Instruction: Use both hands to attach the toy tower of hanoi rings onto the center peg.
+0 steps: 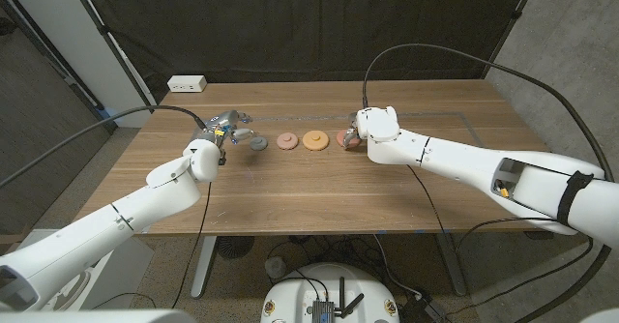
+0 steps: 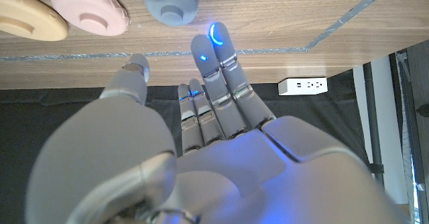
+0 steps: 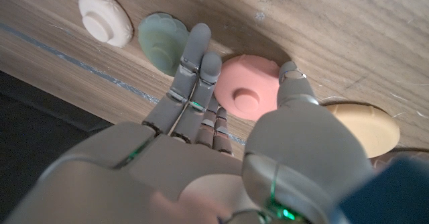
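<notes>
One ring (image 1: 346, 139) half-hidden behind right hand (image 1: 372, 125)

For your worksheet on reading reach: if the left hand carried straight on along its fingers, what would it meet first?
Most likely the grey-blue ring, just beyond the left hand's fingers; depth is unclear.

Wooden table (image 1: 319, 192) against a black curtain (image 1: 309, 23).
A white power strip (image 1: 187, 84) lies at the table's far left corner; grey floor (image 1: 58, 183) below.
</notes>
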{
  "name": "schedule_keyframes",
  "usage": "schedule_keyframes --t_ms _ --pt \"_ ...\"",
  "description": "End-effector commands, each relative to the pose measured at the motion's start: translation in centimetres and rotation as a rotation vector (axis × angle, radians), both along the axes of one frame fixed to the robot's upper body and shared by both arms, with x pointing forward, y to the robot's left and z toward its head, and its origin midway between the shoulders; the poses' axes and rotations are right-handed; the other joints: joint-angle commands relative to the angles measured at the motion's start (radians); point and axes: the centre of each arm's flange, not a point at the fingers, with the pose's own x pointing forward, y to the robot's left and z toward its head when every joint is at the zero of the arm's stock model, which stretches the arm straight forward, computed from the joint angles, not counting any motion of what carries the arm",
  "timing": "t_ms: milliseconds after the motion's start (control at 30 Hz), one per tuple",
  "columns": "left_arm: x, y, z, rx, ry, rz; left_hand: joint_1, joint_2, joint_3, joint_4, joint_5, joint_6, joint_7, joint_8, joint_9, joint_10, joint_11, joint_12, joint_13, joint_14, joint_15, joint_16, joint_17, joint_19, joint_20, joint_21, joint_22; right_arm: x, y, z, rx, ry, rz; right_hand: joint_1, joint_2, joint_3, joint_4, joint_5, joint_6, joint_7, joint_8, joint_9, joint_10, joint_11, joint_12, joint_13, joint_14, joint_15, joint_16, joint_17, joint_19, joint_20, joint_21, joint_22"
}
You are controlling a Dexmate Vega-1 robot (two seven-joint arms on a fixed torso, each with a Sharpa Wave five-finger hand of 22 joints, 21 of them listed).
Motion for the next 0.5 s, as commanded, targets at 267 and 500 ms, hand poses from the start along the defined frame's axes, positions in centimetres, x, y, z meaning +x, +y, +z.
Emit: schedule_keyframes --t_ms 267,500 --pt "0.2 -0.01 -0.32 -0.004 0.007 -0.011 0.004 0.009 -0.003 -0.003 0.006 0.012 -0.003 0.002 0.002 0.013 0.001 -0.003 0.003 -0.004 -0.095 0.013 -0.002 -0.007 -0.07 0.009 -0.004 0.44 0.11 -0.66 -0.042 0.021 -0.026 0.008 0.003 0.0 -0.001 0.006 0.012 -0.003 0.005 -0.003 0.019 -0.004 0.01 0.004 -0.005 -0.134 0.011 -0.003 -0.005 -0.111 0.014 -0.003" --pt "0.17 -0.17 -0.34 -0.003 0.007 -0.015 0.005 0.01 -0.002 -0.004 0.007 0.012 -0.003 0.001 0.002 0.015 0.003 -0.003 0.005 -0.005 -0.095 0.015 -0.001 -0.009 -0.07 0.013 -0.007 0.43 0.12 -0.78 -0.043 0.026 -0.031 0.008 0.005 0.0 -0.002 0.005 0.017 -0.005 0.008 -0.004 0.029 -0.007 0.013 0.005 -0.005 -0.134 0.014 -0.006 -0.004 -0.111 0.021 -0.006"
